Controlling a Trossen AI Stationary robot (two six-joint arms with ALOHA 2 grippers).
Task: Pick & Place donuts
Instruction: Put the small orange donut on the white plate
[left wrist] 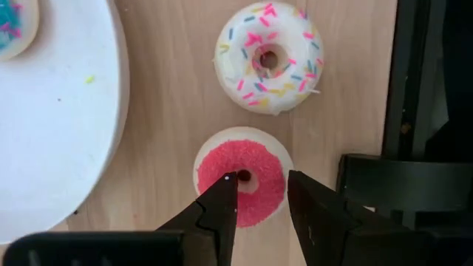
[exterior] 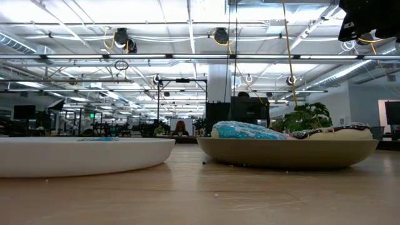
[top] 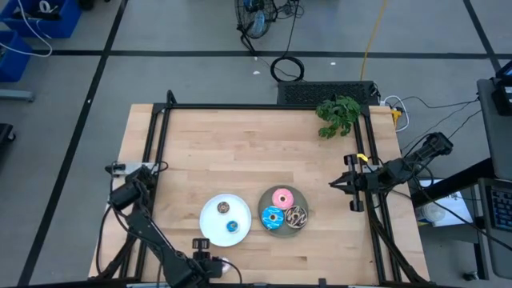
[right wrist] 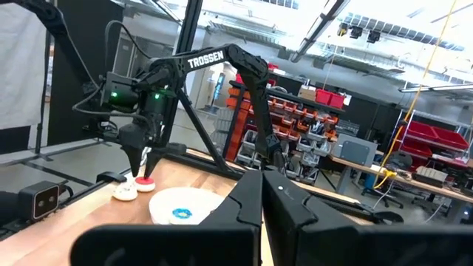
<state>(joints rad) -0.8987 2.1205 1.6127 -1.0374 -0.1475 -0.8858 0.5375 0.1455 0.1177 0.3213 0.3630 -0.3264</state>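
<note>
A tiny red donut (left wrist: 255,203) lies flat on the wood near the table's near edge, with a tiny white sprinkled donut (left wrist: 268,55) beside it. My left gripper (left wrist: 262,191) points down over the red donut, open. One fingertip (left wrist: 228,185) is over the donut's hole, the other (left wrist: 297,185) at its outer edge. The white plate (top: 214,224) holds a tiny brown donut (top: 223,207) and a tiny blue one (top: 233,226). The grey plate (top: 284,230) holds the pink (top: 282,198), white-drizzled blue and dark drizzled (top: 297,216) donuts. My right gripper (top: 332,186) waits shut at the table's right side. My left gripper comes at the red donut from above, one finger over its hole (left wrist: 244,176) and one just outside its rim. The donut lies flat on the table. Whether the fingertips touch it, I cannot tell.
A green plant sprig (top: 338,114) lies at the far right corner. Black frame rails (top: 156,152) run along the table's edges, and one rail (left wrist: 414,74) passes close beside the two tiny donuts. The white plate's rim (left wrist: 111,111) is on their other side.
</note>
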